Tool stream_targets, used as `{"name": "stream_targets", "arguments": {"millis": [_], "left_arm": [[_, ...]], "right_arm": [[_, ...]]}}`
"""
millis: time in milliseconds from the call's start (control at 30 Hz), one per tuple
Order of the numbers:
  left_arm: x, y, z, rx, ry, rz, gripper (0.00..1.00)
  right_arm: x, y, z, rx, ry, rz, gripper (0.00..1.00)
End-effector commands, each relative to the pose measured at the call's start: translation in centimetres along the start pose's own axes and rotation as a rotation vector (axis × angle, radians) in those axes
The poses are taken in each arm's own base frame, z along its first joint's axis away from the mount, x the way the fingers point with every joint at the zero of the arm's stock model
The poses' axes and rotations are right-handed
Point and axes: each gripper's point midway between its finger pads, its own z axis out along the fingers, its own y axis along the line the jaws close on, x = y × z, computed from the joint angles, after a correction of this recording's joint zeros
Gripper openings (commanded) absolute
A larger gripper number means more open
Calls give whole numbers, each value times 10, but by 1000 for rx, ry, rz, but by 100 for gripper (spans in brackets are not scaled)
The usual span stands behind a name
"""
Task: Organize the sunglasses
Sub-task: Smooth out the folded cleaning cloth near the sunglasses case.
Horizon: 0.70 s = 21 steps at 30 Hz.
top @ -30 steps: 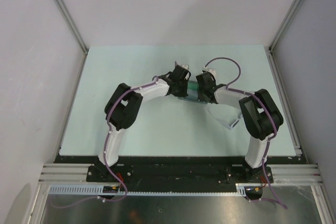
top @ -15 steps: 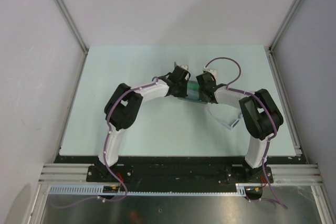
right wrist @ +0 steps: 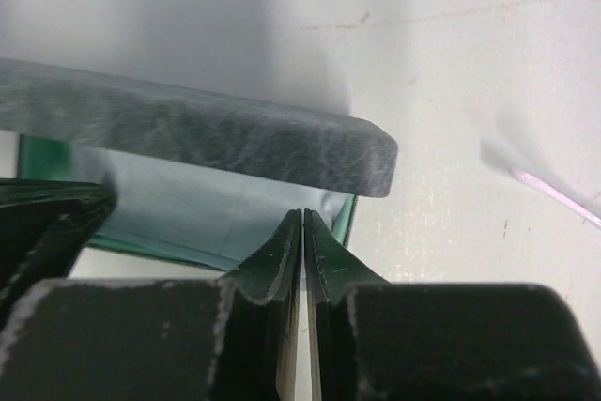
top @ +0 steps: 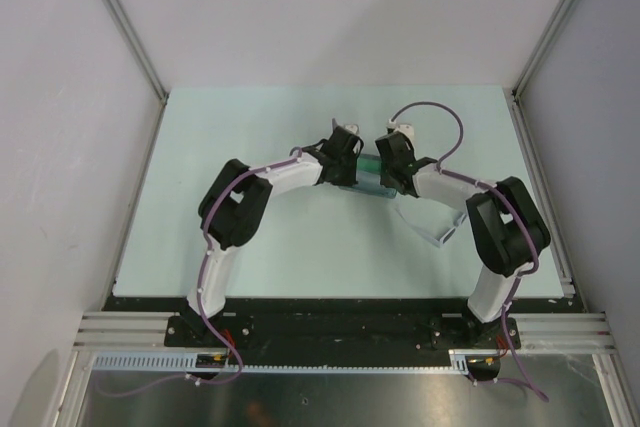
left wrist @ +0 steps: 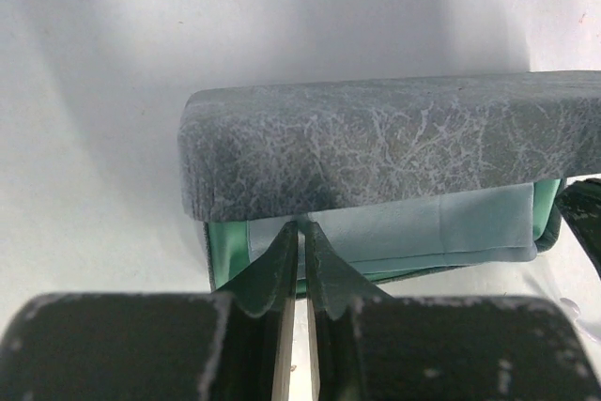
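Observation:
The grey felt case (top: 368, 177) lies mid-table with its lid (left wrist: 376, 152) raised over a green lining. A grey-blue cloth (left wrist: 423, 227) lies in the opening. My left gripper (left wrist: 302, 224) is shut, its tips touching the cloth's edge just under the lid. My right gripper (right wrist: 302, 213) is shut too, its tips at the cloth (right wrist: 188, 208) under the lid's other end (right wrist: 207, 133). In the top view the left gripper (top: 350, 173) and the right gripper (top: 386, 181) flank the case. A white-edged shape, seemingly the sunglasses (top: 430, 227), lies by the right forearm.
The pale table (top: 250, 127) is walled by white panels at the back and both sides. A purple cable (top: 440, 117) loops above the right wrist. The arm bases sit on the black rail (top: 340, 327) at the near edge.
The right arm's elbow has swung outward to the right and its wrist has shifted slightly toward the back. The left arm and the case have stayed put.

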Motion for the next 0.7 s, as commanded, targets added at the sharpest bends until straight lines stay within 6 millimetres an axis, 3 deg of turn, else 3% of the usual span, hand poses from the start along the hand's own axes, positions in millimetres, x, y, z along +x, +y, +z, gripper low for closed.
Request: {"name": "stream_targets", "arguments": {"millis": [0, 400, 533, 667], "left_arm": [[-5, 5, -14, -30, -27, 3, 12], [-48, -11, -46, 1, -144, -14, 13], [-61, -19, -48, 24, -180, -8, 12], [-58, -21, -34, 42, -172, 6, 12]], "right_arm": [[-34, 18, -18, -64, -100, 14, 9], [-30, 22, 2, -81, -96, 13, 9], [-25, 24, 5, -69, -92, -3, 9], [-31, 25, 3, -69, -113, 4, 9]]}}
